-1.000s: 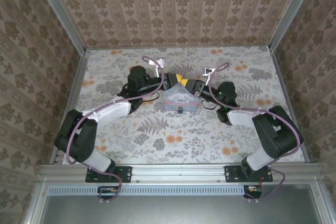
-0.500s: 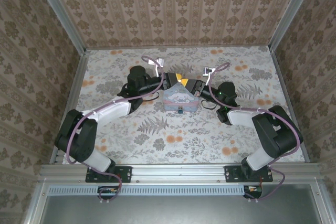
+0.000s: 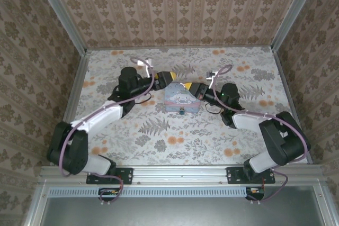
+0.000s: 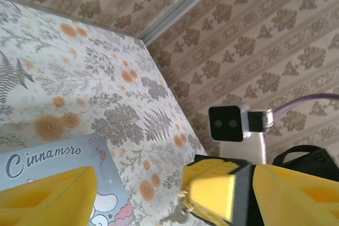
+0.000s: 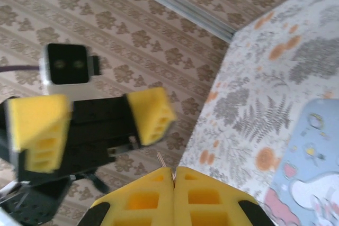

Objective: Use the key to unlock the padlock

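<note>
The floral table (image 3: pixel 159 136) in front of the padlock (image 3: pixel 181 101) is open and gives easy passage. Behind the padlock it gets crowded: the left gripper (image 3: pixel 168 75), pads apart, faces the right gripper (image 3: pixel 189 86), pads pinched together, perhaps on a key (image 5: pixel 161 158). The back wall (image 3: pixel 180 14) closes in beyond.

Table (image 3: pixel 159 141): flat, with grey ferns and orange flowers drawn all over its top.
Near edge: a long metal rail (image 3: pixel 180 172) runs along it.
Box (image 3: pixel 181 100): light blue, lying flat on the table near the middle.
Box lid: a cartoon picture, and the letters "Cinnamoro".
Small dark thing (image 3: pixel 181 111): right at the near side of the box, touching it; too small to tell what it is.
</note>
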Controlling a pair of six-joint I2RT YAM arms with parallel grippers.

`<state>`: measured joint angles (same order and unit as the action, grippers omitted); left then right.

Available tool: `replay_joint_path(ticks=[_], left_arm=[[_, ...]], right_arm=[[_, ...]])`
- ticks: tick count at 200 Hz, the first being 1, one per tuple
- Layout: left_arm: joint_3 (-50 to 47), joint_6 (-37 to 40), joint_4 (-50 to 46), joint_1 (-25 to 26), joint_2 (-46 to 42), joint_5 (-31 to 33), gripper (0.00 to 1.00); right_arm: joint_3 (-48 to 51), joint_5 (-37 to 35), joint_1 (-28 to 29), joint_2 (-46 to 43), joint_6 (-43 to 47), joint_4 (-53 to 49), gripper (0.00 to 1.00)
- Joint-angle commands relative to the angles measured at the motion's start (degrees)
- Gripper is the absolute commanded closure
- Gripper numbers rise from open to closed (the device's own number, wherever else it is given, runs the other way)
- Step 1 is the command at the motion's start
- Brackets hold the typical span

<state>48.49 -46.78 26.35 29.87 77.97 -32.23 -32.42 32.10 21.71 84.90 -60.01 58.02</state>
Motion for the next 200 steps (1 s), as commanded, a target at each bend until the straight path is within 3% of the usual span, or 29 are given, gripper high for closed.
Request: replay_joint_path(ticks=[1,28,53,117,200], left_arm=[[-1.53,6.89,-9.47,1.24,-5.51,3.36,0.17],[-3.04,14.89,-21.37,5.34,-8.91,9.90,0.14],[-5.71,18.01,-24.94,9.77,-8.44,14.56,0.13],[-6.86,19.78,-19.74,18.35,5.13,21.43,0.15],[-4.52,20.58,-9.88,18.43,17.62,21.25,0.15]], right_arm=[[2.36,-3.52,-1.86,-3.27,2.93,-8.83,1.00],[4.41,-5.45,-4.31,-4.74,3.67,-14.22,1.00],[5.00,-5.38,-5.79,-4.00,3.76,-14.95,1.00],[2.83,-3.90,-6.11,2.44,2.93,-12.30,1.00],[0.03,-2.72,-6.79,9.88,1.34,-8.41,1.00]])
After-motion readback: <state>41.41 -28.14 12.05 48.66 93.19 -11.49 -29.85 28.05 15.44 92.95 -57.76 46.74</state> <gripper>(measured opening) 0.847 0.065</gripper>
